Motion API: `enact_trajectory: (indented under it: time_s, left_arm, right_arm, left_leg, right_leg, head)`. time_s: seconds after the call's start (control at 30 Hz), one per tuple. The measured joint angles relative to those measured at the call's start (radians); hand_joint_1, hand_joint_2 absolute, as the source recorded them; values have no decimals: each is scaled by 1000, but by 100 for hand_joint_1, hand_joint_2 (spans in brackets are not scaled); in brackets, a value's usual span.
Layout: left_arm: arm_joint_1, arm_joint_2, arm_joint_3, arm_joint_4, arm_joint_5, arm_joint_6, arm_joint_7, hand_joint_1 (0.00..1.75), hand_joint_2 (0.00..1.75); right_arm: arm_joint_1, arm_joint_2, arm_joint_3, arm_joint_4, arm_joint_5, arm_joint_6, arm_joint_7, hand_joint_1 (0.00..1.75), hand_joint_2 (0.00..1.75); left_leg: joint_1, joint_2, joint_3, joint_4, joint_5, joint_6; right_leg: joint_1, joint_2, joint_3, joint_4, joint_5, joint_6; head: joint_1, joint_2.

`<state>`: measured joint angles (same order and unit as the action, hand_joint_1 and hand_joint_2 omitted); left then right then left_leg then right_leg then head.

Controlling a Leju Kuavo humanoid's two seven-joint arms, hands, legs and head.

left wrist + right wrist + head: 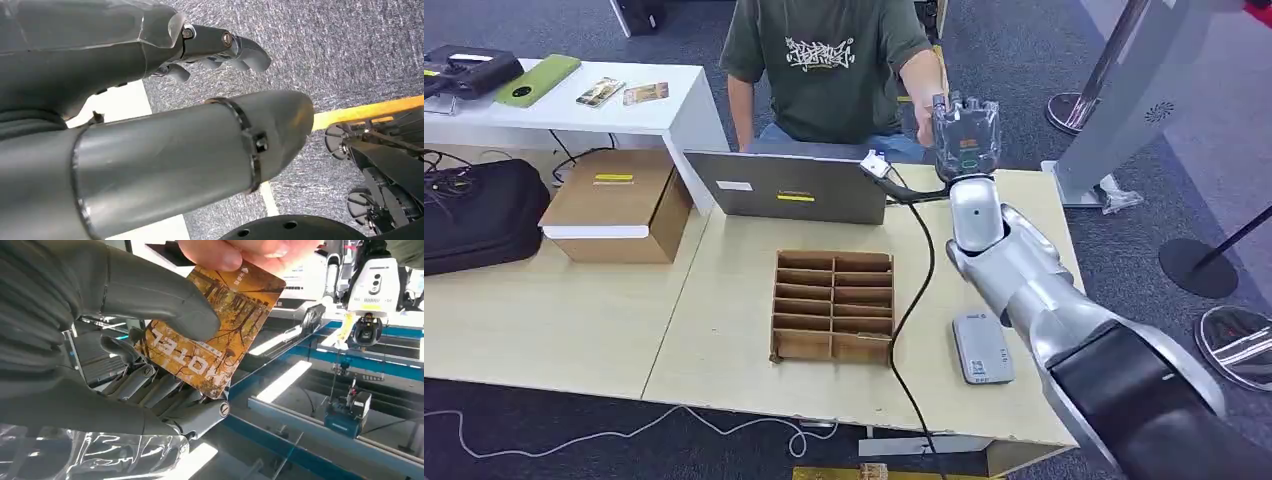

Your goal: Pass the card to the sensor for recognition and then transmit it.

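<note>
- Head view, far left: a black bag (479, 215) lies on the wooden tabletop (574, 320), with a closed cardboard box (616, 205) just beside it.
- Behind these, a white side table (574, 112) carries a green phone (536, 79) and two loose cards (622, 93).
- Centre: a grey laptop (789, 187) stands at the far edge of the tabletop; a cardboard divider tray (833, 305) lies nearer, and a black cable (914, 300) runs along its right side.
- A person in a green shirt (829, 65) sits behind the laptop.
- Right of the tray: a flat grey sensor (982, 347) lies on the tabletop, close to the silver right arm.
- Right robot hand (965, 135): raised above the far tabletop edge, next to the person's hand (921, 105).
- Right wrist view: the card (212, 335), orange-brown and marked "MOTEL", is pinched between the thick thumb (170, 302) and the darker fingers (150, 385) of the right robot hand (125, 340). The person's fingers (240, 252) grip the card's far edge, so both hold it.
- Left wrist view: the left robot hand (200, 55) hangs over grey carpet (340, 50), fingers loosely apart, holding nothing.
</note>
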<state>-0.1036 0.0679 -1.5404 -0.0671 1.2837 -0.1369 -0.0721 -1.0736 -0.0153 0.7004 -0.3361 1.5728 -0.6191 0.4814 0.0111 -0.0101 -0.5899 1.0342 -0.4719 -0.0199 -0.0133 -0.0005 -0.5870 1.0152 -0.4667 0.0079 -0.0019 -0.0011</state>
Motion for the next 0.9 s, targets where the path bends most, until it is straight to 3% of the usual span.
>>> enact_trajectory:
  time_s: [0.1,0.13,0.17,0.4,0.6,0.77,0.9]
  left_arm:
    - [0,0,0,0,1,0,0,0,0]
    - [0,0,0,0,1,0,0,0,0]
    - [0,0,0,0,1,0,0,0,0]
    - [0,0,0,0,10,-6,0,0,0]
    - [-1,0,0,0,15,-6,2,0,0]
    - [-1,-1,0,0,25,0,2,0,0]
    - [0,-2,0,0,47,0,2,0,0]
  right_arm:
    - [0,1,0,3,0,-1,-2,175,175]
    - [0,2,0,4,0,-1,-2,59,175]
    - [0,2,0,5,0,-1,-3,0,175]
    - [1,4,0,7,-2,38,-3,0,175]
    - [4,4,-24,4,-2,21,-8,0,175]
    - [34,4,-93,-24,-22,-56,-29,0,175]
    - [113,4,-198,-133,-33,-58,-65,0,175]
  left_leg:
    - [0,0,0,0,0,0]
    - [0,0,0,0,0,0]
    - [0,0,0,0,0,0]
    - [0,0,0,0,0,0]
    - [0,0,0,0,0,0]
    - [0,0,0,0,0,0]
    - [0,0,0,0,0,0]
  right_leg:
    - [0,0,0,0,0,0]
    - [0,0,0,0,0,0]
    - [0,0,0,0,0,0]
    - [0,0,0,0,0,0]
    - [0,0,0,0,0,0]
    - [0,0,0,0,0,0]
    - [0,0,0,0,0,0]
  head:
    - [0,0]
    - [0,0]
    - [0,0]
    - [0,0]
    - [0,0]
    - [0,0]
    - [0,0]
